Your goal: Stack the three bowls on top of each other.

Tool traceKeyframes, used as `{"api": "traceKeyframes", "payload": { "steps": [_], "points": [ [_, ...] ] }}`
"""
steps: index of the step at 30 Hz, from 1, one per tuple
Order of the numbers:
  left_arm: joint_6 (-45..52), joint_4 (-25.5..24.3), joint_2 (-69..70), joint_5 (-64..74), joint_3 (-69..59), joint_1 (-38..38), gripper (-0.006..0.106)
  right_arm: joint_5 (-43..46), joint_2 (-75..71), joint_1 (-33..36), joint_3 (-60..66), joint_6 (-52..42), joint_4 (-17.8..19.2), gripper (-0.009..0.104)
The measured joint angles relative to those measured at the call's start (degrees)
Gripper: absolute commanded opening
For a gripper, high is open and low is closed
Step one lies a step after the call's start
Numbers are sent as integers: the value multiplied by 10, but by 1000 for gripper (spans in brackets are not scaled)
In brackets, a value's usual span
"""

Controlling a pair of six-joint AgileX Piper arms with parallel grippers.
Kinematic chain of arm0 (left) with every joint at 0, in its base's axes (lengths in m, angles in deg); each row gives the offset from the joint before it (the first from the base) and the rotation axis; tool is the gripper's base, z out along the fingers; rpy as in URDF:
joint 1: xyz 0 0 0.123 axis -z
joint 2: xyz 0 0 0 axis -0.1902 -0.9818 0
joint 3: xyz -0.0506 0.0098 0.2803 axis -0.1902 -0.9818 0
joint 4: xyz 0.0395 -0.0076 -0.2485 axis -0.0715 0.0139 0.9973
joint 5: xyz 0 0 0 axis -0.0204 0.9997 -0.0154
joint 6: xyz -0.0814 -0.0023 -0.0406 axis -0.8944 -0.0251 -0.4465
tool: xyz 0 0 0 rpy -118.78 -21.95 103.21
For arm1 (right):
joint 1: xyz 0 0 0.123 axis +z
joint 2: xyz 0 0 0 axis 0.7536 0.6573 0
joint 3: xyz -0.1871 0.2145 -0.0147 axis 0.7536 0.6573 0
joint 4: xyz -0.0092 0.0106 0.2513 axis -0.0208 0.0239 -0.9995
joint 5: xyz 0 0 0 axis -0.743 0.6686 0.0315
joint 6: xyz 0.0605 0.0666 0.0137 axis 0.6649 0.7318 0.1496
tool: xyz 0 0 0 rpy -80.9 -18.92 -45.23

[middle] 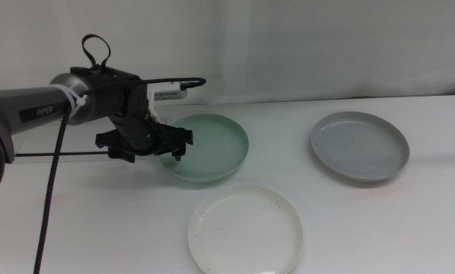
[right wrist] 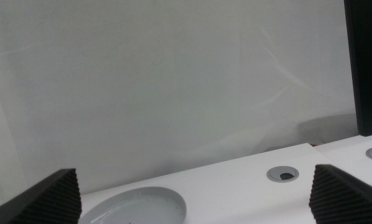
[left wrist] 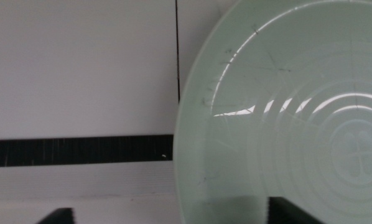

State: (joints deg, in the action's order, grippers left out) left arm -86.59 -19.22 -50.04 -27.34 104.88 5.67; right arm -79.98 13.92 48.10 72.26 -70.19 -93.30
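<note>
The left pincer point(middle: 176, 147) is hovering open over the near-left rim of the mint green bowl point(middle: 209, 147) on the table point(middle: 380, 221) — I'd be straddling that rim squarely before closing. The right pincer point(right wrist: 192, 199), also open, is waiting off to the side.

Bright, even light; soft shadows.

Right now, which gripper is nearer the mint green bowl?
Left. The left gripper is at the mint green bowl, jaws open on either side of its near-left rim. The right gripper waits out of the middle view, off beyond the light grey bowl.
</note>
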Motion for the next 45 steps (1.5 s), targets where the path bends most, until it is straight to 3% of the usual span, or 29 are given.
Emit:
{"api": "traceKeyframes", "payload": {
  "steps": [7, 12, 18, 23, 31, 35, 45],
  "points": [
    [-16, 1, 0, 0, 0, 0, 23, 0, 0, 0, 0, 0, 0, 103],
    [-20, 36, -10, -4, 3, 0, -3, 0, 0, 0, 0, 0, 0, 103],
    [11, 85, -20, -3, 11, -4, -3, 0, 0, 0, 0, 0, 0, 103],
    [16, 94, -20, -3, 11, -5, -3, 0, 0, 0, 0, 0, 0, 103],
    [22, 85, 12, -4, 5, -5, -3, 0, 0, 0, 0, 0, 0, 103],
    [26, 63, 64, -3, 4, -6, -3, 0, 0, 0, 0, 0, 0, 103],
    [82, 63, 236, 49, 0, -12, -3, 0, 0, 0, 0, 0, 0, 103]
  ]
}}
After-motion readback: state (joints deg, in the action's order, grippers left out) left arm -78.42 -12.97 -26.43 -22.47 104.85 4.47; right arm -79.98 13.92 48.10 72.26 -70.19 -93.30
